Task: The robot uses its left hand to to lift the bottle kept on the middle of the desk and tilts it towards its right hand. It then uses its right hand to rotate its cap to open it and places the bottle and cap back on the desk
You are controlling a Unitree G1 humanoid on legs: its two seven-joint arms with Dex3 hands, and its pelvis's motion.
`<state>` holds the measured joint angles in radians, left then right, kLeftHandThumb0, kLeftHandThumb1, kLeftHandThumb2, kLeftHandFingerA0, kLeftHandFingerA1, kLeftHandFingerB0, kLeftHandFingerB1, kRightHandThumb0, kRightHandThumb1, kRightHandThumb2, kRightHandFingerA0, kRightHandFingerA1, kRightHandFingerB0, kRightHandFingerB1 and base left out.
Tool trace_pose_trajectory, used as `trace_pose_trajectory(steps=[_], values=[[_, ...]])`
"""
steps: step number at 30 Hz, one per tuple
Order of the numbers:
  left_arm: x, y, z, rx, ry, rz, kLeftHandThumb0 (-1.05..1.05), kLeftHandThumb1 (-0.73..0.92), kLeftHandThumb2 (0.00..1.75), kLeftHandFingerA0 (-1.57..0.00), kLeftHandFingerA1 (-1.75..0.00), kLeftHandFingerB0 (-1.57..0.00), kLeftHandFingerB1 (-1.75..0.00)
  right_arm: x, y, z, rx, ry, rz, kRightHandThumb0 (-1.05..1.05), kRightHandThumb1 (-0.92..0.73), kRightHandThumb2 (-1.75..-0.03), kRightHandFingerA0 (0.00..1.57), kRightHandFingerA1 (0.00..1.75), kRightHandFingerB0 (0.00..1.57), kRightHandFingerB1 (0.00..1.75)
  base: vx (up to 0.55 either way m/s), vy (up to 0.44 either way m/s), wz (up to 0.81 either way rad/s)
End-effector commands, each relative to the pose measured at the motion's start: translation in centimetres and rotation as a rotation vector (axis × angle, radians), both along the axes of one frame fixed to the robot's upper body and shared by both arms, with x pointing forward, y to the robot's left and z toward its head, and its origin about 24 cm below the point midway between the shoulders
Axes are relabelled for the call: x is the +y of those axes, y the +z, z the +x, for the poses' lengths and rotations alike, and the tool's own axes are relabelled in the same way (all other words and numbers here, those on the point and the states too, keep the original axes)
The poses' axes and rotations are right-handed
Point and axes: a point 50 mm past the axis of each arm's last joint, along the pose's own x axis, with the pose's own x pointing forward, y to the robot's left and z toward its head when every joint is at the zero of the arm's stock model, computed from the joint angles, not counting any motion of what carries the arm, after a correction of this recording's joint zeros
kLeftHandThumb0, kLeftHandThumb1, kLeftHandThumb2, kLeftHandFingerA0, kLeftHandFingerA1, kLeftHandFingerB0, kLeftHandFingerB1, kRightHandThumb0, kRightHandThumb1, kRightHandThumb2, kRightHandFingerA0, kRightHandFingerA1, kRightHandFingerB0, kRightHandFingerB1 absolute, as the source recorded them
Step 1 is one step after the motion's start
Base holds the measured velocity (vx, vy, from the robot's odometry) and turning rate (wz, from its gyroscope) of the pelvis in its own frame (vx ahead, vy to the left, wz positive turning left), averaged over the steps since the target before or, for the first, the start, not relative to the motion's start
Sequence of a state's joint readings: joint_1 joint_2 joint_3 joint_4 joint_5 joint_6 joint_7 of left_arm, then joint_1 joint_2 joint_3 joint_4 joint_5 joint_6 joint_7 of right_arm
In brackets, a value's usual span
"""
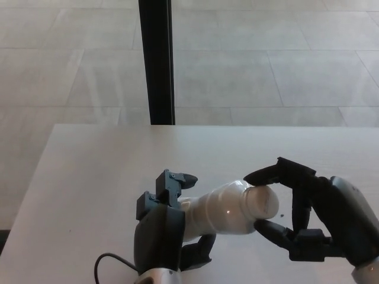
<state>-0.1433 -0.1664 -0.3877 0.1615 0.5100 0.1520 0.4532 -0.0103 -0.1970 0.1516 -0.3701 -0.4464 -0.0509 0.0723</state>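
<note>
A white bottle (222, 208) is held above the desk (89, 177), tilted so its cap (262, 202) points to the right. My left hand (166, 228) is shut on the bottle's lower body from the left. My right hand (308, 216) comes in from the right, its fingers (272, 173) over the top of the cap and its thumb (273, 229) under it, touching or nearly touching the cap. The bottle's base is hidden behind my left hand.
The pale wooden desk ends at its far edge near the middle of the picture and its left edge slants down. Beyond it lies a tiled floor with a dark vertical post (157, 59). A black cable (109, 263) loops near my left wrist.
</note>
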Motion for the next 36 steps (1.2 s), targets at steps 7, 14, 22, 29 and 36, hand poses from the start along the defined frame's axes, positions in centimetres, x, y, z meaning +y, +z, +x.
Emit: trace_pose_trajectory(steps=[7, 14, 22, 29, 36], values=[[0.7, -0.4, -0.3, -0.002, 0.025, 0.017, 0.15, 0.66, 1.17, -1.11, -1.71, -0.88, -1.45, -0.3, 0.4, -0.1, 0.009, 0.124, -0.076, -0.32, -0.62, -0.89, 0.94, 1.55, 0.90, 1.00, 0.00, 0.000, 0.00], [0.7, -0.5, -0.3, 0.009, 0.022, 0.018, 0.16, 0.70, 1.12, -0.89, -1.75, -0.73, -1.59, -0.3, 0.3, -0.1, 0.004, 0.173, -0.109, -0.30, -0.58, -0.96, 0.96, 1.61, 0.91, 0.99, 0.00, 0.000, 0.00], [0.7, -0.6, -0.5, 0.014, 0.023, 0.021, 0.12, 0.69, 1.09, -1.14, -1.66, -0.88, -1.39, 0.2, 0.4, -0.3, -0.094, 0.216, -0.121, -0.27, -0.55, -1.01, 1.00, 1.68, 0.90, 0.97, 0.00, 0.000, 0.00], [0.8, -0.8, -0.5, -0.005, 0.015, 0.046, 0.14, 0.65, 1.16, -1.10, -1.65, -0.87, -1.37, 0.3, 1.8, -0.1, -0.291, 0.208, -0.114, -0.28, -0.58, -0.96, 0.96, 1.61, 0.85, 1.05, 0.00, 0.000, 0.00], [0.7, -0.7, -0.5, 0.005, 0.021, 0.029, 0.14, 0.68, 1.13, -1.12, -1.65, -0.86, -1.34, 0.0, 3.2, 0.5, -0.457, 0.208, -0.159, -0.32, -0.73, -0.86, 0.93, 1.67, 0.76, 1.19, 0.00, 0.000, 0.00]])
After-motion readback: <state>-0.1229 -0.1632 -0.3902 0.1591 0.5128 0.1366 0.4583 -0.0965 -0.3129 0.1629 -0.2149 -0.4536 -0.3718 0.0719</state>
